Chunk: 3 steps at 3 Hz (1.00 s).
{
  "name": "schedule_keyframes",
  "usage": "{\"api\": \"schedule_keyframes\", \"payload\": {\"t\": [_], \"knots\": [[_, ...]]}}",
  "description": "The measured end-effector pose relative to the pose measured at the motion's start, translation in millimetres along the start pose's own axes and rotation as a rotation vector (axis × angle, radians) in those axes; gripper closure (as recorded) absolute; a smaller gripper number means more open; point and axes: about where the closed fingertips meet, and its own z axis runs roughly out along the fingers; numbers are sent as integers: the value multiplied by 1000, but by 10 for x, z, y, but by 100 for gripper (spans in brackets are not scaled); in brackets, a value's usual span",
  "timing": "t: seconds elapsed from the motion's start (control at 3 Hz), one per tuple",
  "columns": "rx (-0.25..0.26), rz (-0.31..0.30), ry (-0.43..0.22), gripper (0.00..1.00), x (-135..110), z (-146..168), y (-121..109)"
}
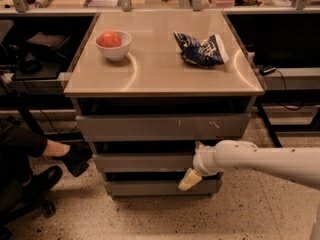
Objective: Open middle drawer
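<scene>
The cabinet has three grey drawer fronts below its tan top. The middle drawer [145, 162] is the plain front between the scratched top front [160, 127] and the bottom front [150, 187]. It sits slightly forward of the cabinet, with a dark gap above it. My gripper [194, 163], at the end of the white arm [260, 160] coming in from the right, is at the right end of the middle drawer's front, just short of it and still moving toward it.
On the cabinet top stand a white bowl [113, 45] holding a red fruit and a blue chip bag [201, 49]. A seated person's leg and black shoes [75, 158] are at the left of the cabinet. Dark desks flank both sides.
</scene>
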Motion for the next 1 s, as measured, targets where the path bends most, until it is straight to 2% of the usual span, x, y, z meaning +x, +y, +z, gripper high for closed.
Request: {"api": "schedule_keyframes", "payload": {"t": [0.33,0.67,1.0], "knots": [[51,24,-38,0,-38,504,-394],[50,24,-38,0,-37,506,-394],[34,47,-72,0,20,810,-448]]}}
